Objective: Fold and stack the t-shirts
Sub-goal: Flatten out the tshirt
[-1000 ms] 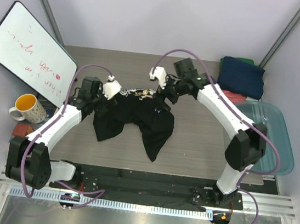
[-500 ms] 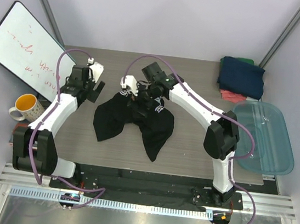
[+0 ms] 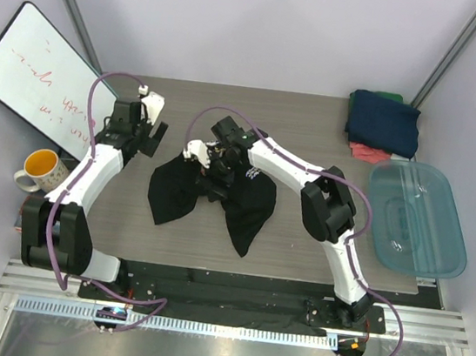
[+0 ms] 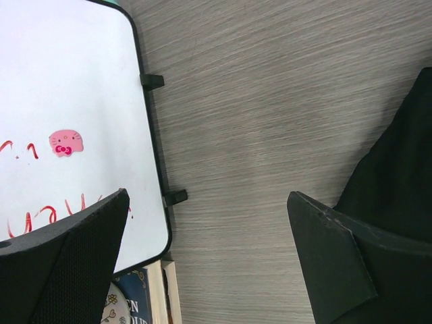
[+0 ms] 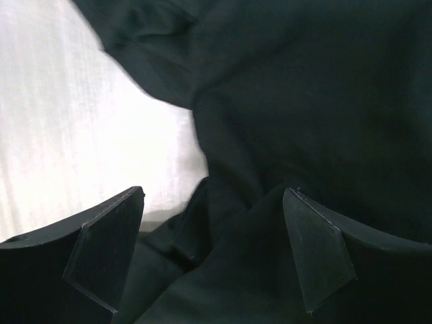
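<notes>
A black t-shirt point(image 3: 217, 200) lies crumpled in the middle of the table, white lettering just showing near its top. My right gripper point(image 3: 208, 162) hangs open just above its upper middle; in the right wrist view black cloth point(image 5: 304, 101) fills the space under the spread fingers point(image 5: 108, 236), nothing pinched. My left gripper point(image 3: 143, 135) is open and empty over bare table left of the shirt; in the left wrist view the shirt's edge point(image 4: 398, 175) shows at the right. A navy folded tee point(image 3: 384, 121) sits on coral-red point(image 3: 366, 151) and green ones at the back right.
A whiteboard point(image 3: 40, 77) leans at the left, also in the left wrist view point(image 4: 67, 115). A yellow mug point(image 3: 41, 171) and books point(image 4: 145, 297) stand at the left edge. A translucent blue tub point(image 3: 417, 217) sits at the right.
My left gripper stayed open and moved up and left. My right gripper swung left across the shirt to its upper middle. The shirt stayed in a crumpled heap.
</notes>
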Robot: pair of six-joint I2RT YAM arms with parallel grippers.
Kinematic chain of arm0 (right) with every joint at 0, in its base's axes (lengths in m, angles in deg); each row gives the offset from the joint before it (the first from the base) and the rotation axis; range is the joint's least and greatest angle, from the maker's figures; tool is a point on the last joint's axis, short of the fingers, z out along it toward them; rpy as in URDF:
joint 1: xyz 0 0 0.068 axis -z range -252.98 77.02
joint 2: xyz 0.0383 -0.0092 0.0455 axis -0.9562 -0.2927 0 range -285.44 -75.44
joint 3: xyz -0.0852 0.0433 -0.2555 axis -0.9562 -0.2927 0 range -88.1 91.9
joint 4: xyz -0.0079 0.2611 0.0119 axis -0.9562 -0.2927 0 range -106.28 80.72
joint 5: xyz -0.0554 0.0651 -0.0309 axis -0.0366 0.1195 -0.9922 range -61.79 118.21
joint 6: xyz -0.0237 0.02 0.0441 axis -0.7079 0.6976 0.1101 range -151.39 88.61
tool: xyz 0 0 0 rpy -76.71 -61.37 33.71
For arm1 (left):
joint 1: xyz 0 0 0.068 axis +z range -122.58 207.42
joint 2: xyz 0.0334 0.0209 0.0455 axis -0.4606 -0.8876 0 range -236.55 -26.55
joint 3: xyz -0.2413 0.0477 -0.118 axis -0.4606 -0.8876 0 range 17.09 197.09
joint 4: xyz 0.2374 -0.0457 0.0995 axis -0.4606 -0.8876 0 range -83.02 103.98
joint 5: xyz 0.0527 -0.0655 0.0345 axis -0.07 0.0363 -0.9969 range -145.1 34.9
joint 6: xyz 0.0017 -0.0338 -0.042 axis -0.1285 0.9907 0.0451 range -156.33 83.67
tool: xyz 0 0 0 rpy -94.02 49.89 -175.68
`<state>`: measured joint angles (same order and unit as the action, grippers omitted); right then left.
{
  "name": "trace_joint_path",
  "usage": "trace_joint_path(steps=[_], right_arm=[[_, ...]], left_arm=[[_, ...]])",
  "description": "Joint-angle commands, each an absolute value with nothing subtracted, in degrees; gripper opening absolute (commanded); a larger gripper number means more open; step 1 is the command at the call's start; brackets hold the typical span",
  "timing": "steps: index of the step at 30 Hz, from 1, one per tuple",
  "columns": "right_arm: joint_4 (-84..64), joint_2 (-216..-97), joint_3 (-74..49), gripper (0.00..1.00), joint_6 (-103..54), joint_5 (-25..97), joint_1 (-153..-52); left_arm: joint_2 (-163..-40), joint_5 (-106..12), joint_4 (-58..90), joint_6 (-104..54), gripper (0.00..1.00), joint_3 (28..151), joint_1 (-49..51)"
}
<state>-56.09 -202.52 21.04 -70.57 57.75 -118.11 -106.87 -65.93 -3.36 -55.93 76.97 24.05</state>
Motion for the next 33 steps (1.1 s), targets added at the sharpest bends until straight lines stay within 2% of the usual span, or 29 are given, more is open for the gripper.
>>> trace_joint_path(steps=[1, 6, 10, 12, 14, 15, 16, 18, 19, 24, 33], right_arm=[[-51.2, -203.0, 22.1, 0.89, -71.1, 54.3, -117.9], [-49.5, -204.8, 21.6, 0.88, -71.2, 53.4, -117.8], [-48.3, -205.8, 20.4, 0.83, -70.6, 52.9, -117.7], [-47.6, -205.9, 19.9, 0.81, -70.2, 52.4, -117.7], [-47.0, -206.0, 20.0, 0.72, -70.3, 52.3, -117.6], [-46.9, -206.4, 20.4, 0.67, -70.5, 51.8, -117.6], [-47.0, -206.6, 20.7, 0.47, -70.7, 51.6, -117.7], [-46.9, -206.7, 21.7, 0.19, -70.7, 50.7, -117.5], [-46.9, -206.5, 22.0, 0.01, -70.7, 50.5, -117.4], [-47.2, -203.0, 24.0, 0.01, -71.1, 48.4, -116.1], [-50.2, -188.7, 29.1, 0.01, -81.8, 42.4, -111.7]], left_arm=[[-107.4, -64.5, -0.6, -53.9, 1.0, 79.4, 24.1], [-107.5, -64.2, -0.2, -54.0, 1.0, 79.1, 24.1], [-107.6, -64.2, 0.0, -53.8, 1.0, 78.9, 24.1], [-107.6, -63.9, 0.0, -53.7, 1.0, 78.9, 24.1], [-107.6, -63.5, 0.2, -53.6, 1.0, 78.9, 24.1], [-107.7, -63.5, 0.1, -53.6, 1.0, 78.8, 24.1], [-107.8, -63.5, 0.4, -53.7, 1.0, 78.7, 24.1], [-107.9, -63.4, 0.4, -53.6, 1.0, 78.7, 24.1], [-108.0, -63.3, 0.4, -53.4, 1.0, 78.6, 24.1], [-108.5, -62.5, 0.0, -52.9, 1.0, 78.8, 24.1], [-109.7, -57.4, -1.8, -54.3, 1.0, 78.7, 24.0]])
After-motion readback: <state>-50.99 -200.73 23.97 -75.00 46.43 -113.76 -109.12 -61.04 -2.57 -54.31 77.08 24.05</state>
